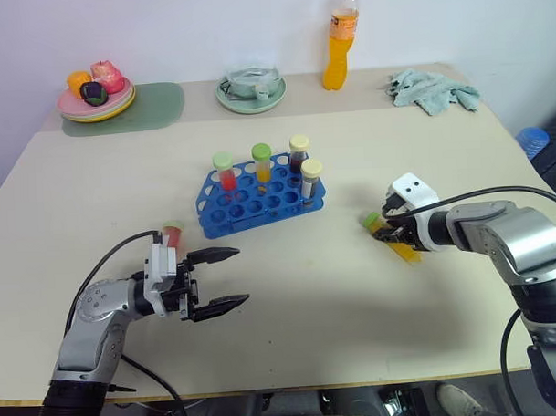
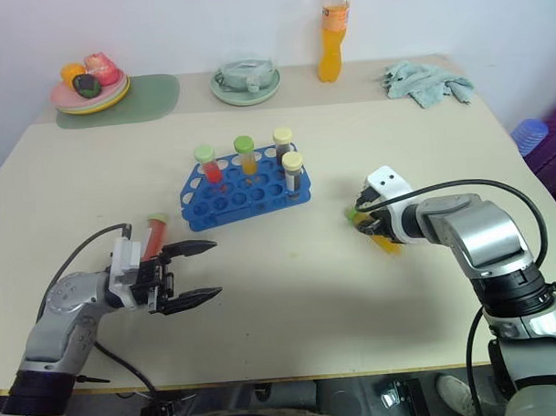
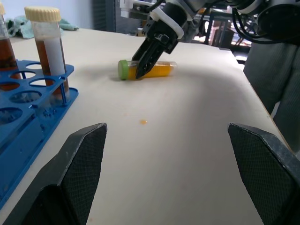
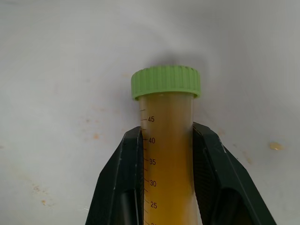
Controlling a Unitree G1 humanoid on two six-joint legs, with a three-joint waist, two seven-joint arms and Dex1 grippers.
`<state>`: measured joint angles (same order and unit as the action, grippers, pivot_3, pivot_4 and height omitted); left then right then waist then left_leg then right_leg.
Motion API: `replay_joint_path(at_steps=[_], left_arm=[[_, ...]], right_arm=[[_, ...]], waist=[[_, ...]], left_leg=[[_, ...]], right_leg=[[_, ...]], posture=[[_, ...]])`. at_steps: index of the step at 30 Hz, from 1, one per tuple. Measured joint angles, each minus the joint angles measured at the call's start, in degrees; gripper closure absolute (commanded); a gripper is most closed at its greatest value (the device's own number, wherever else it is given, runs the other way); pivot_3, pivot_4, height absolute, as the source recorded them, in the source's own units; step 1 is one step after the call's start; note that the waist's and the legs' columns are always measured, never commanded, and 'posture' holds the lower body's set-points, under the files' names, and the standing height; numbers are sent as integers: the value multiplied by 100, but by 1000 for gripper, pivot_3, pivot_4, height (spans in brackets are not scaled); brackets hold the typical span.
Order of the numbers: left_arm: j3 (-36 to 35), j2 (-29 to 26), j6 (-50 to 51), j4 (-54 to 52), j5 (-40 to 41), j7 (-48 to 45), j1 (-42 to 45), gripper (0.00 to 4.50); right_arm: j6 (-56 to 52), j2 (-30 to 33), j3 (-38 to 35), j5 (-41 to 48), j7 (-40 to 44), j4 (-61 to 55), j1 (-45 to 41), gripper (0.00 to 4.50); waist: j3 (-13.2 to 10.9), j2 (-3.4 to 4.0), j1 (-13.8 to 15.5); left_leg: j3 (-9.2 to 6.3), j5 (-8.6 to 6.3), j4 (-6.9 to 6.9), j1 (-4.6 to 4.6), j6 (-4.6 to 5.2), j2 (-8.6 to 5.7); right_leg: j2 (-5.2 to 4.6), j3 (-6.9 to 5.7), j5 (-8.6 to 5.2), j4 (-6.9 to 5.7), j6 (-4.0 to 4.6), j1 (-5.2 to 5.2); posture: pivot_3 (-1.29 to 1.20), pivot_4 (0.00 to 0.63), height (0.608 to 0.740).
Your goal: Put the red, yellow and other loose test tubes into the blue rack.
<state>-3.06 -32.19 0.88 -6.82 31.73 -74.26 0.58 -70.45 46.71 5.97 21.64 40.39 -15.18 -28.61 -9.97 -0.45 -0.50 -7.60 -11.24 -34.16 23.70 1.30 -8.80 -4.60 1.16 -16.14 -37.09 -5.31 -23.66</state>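
Observation:
The blue rack (image 1: 250,204) stands mid-table and holds several capped tubes, red, orange and dark. A yellow test tube (image 1: 400,248) with a green cap lies on the table to the right of the rack. My right gripper (image 1: 386,230) is shut on it, and in the right wrist view its fingers (image 4: 126,159) press both sides of the tube (image 4: 168,154) just below the cap. A red test tube (image 1: 172,235) lies to the left of the rack, just behind my left gripper (image 1: 242,276). That gripper is open, points toward the right and holds nothing.
Along the far edge sit a plate of toy food (image 1: 96,103) on a green mat (image 1: 151,107), a pale green dish (image 1: 251,95), an orange drink bottle (image 1: 340,41) and a teal cloth (image 1: 434,89). A blue object (image 1: 534,141) shows past the table's right edge.

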Motion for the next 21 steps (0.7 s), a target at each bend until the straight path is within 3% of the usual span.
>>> replay_joint_path(at_steps=[4,6,9,17,21], left_arm=[[-2,-17,37,-15,24,67,-7,292],[-13,-18,128,-30,50,169,2,292],[-49,-15,170,-66,97,305,15,292],[-241,47,269,-44,148,685,37,292],[-351,52,307,-38,177,804,11,292]], right_arm=[[560,-317,-468,526,351,-735,159,3747],[1432,-1117,-857,893,489,-982,220,3747],[2489,-1643,-784,841,503,-989,309,3747],[5656,-3479,-300,-40,361,1329,73,3747],[6749,-4042,-308,-107,458,2233,-181,3747]], waist=[[0,-2,-6],[0,-4,-23],[0,-4,6],[0,-3,-33],[0,-3,-29]], left_leg=[[0,0,0,1,1,0],[0,0,-1,-1,0,3],[-1,-1,-6,-3,-2,2],[0,7,-4,-24,-18,4],[-1,8,-3,-27,-19,4]], right_leg=[[0,-1,1,1,-2,0],[2,-2,5,-2,-8,2],[2,-5,7,-2,-11,7],[11,-2,16,-18,-13,12],[15,-2,18,-21,-12,10]], posture=[[0,150,740],[0,150,740],[0,150,740],[0,150,740],[0,150,740]])
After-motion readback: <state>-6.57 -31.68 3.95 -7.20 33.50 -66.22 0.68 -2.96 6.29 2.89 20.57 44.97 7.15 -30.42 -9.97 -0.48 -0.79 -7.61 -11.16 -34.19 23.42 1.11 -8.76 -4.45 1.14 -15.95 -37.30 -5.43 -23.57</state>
